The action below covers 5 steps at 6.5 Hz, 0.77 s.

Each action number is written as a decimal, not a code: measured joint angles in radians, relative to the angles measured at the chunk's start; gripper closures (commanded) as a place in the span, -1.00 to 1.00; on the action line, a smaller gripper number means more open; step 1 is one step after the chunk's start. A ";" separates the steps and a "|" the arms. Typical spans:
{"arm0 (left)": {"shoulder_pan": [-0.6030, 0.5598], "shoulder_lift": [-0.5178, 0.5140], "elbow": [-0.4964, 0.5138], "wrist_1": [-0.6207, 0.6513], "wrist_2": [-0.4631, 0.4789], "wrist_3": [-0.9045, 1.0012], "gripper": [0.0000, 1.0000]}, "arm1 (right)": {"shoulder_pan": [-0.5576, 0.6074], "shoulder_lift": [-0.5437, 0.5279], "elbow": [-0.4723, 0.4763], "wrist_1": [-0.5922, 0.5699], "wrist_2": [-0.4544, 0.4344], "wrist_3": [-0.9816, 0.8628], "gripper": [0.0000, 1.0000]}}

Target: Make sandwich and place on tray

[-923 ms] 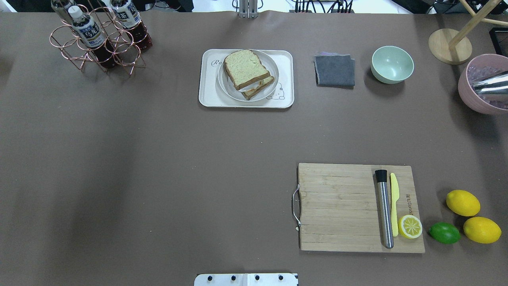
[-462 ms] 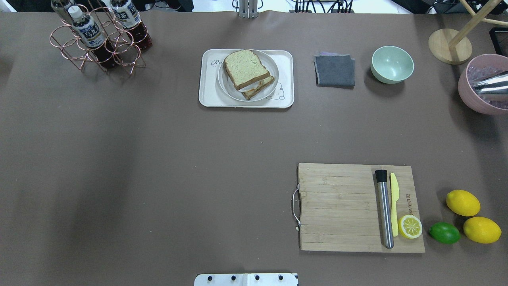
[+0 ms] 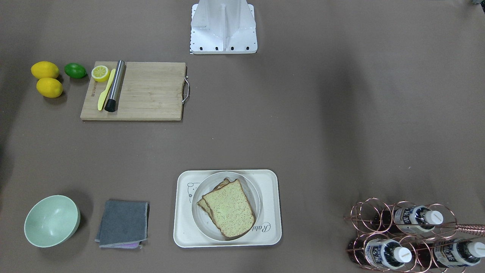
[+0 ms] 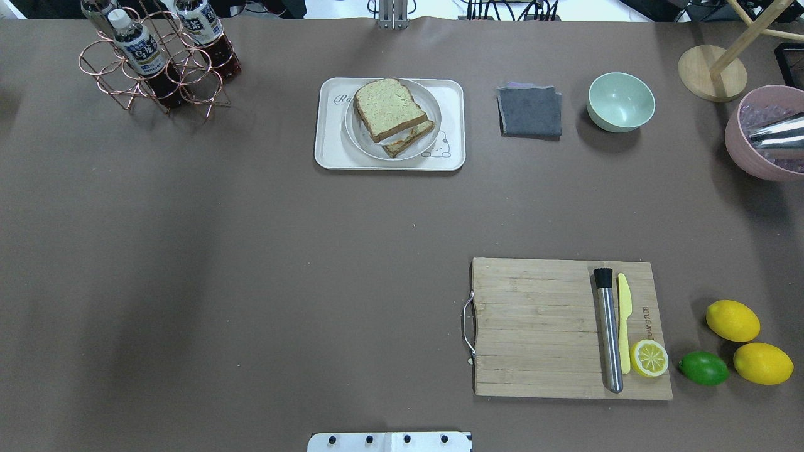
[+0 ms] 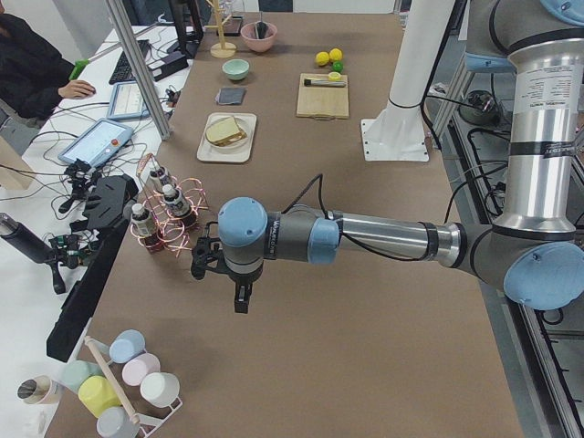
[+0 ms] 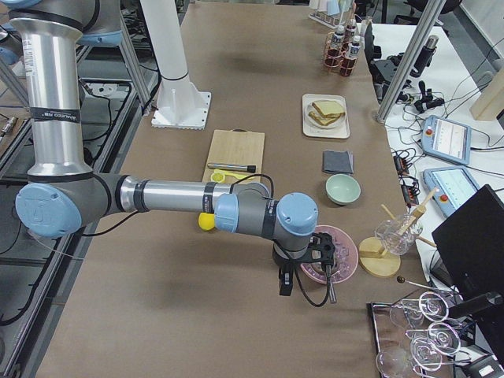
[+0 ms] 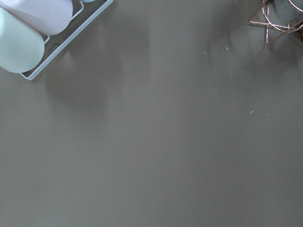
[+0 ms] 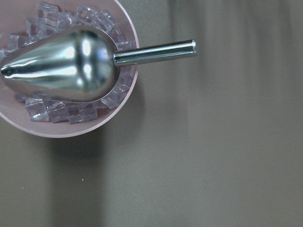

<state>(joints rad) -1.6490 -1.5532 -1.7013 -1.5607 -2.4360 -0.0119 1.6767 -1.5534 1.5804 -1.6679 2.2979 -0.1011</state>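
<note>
Both arms are out at the table ends, well apart from the sandwich (image 4: 389, 110).

Left gripper (image 5: 219, 281) hangs over bare table (image 4: 251, 251), fingers pointing down. It shows only from the side, so I cannot tell how wide the jaws stand. Nothing is seen in it. The copper bottle rack (image 5: 164, 219) stands just beside it, and the cup rack (image 5: 128, 383) is near on the other side. Its wrist camera catches only a corner of each.

Right gripper (image 6: 308, 293) hangs pointing down at the opposite end, again seen side-on only, so I cannot tell its opening. The pink bowl (image 8: 71, 130) is just beside it, filled with ice cubes (image 8: 38, 111) and a metal scoop (image 8: 61, 64) whose handle sticks out over the rim. Beyond this gripper come the green bowl (image 6: 342, 189), then the grey cloth (image 6: 337, 161), then the sandwich farther along.

The sandwich sits on a round white plate (image 4: 355, 135), and the plate sits on the cream tray (image 4: 328, 150). The top slice lies shifted off the lower one. Something pale with a bit of orange shows between the slices, possibly the egg, too small to be sure.

The cutting board (image 4: 534, 326) lies between the right gripper and the robot base, well apart from the tray.
</note>
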 measured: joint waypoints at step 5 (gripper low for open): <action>-0.002 0.019 0.001 0.000 0.000 0.001 -0.95 | 0.000 0.004 0.004 0.002 0.006 0.000 -1.00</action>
<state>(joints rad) -1.6505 -1.5346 -1.7001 -1.5606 -2.4356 -0.0107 1.6766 -1.5494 1.5845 -1.6664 2.3044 -0.1013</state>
